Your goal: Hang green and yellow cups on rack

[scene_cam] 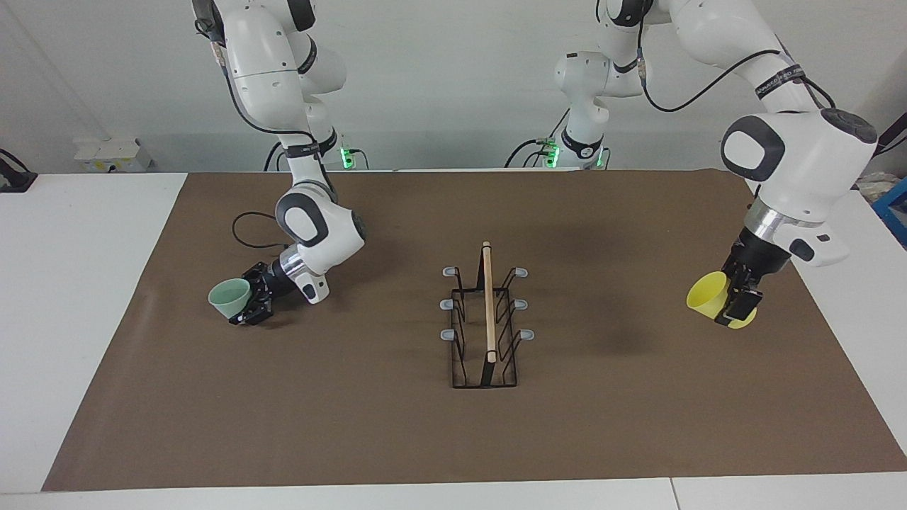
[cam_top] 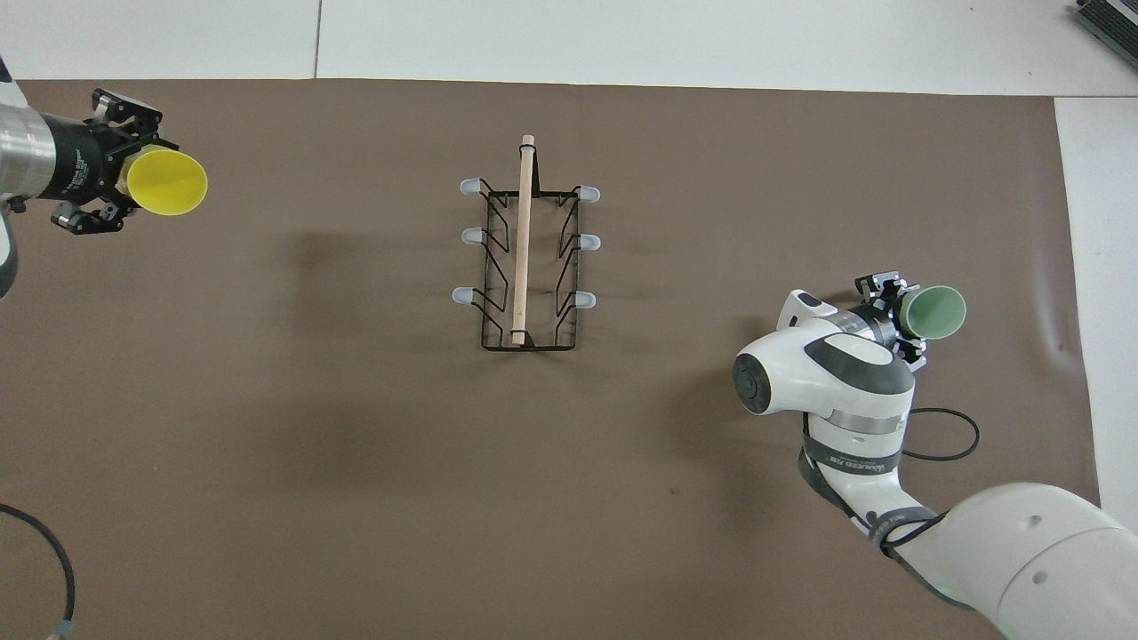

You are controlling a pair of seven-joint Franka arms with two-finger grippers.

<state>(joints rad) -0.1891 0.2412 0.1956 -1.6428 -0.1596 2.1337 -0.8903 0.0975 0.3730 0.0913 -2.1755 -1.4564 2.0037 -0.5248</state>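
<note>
The rack [scene_cam: 486, 319] stands in the middle of the brown mat [scene_cam: 354, 425], its wooden rod on top and grey-tipped prongs on both sides; none of its prongs carries a cup. It also shows in the overhead view [cam_top: 524, 258]. My left gripper [scene_cam: 737, 301] is shut on the yellow cup [scene_cam: 707, 297] and holds it tilted in the air over the mat's left-arm end. My right gripper [scene_cam: 251, 303] is shut on the green cup [scene_cam: 230, 297], on its side, low over the mat's right-arm end. In the overhead view both cups' mouths show: yellow cup [cam_top: 167, 182], green cup [cam_top: 933, 311].
A black cable loop [scene_cam: 244, 230] lies on the mat beside the right arm. A white power box [scene_cam: 110, 154] sits on the white table [scene_cam: 71, 319] at the corner near the right arm's end. Another black cable [cam_top: 44, 551] curves at the left arm's end.
</note>
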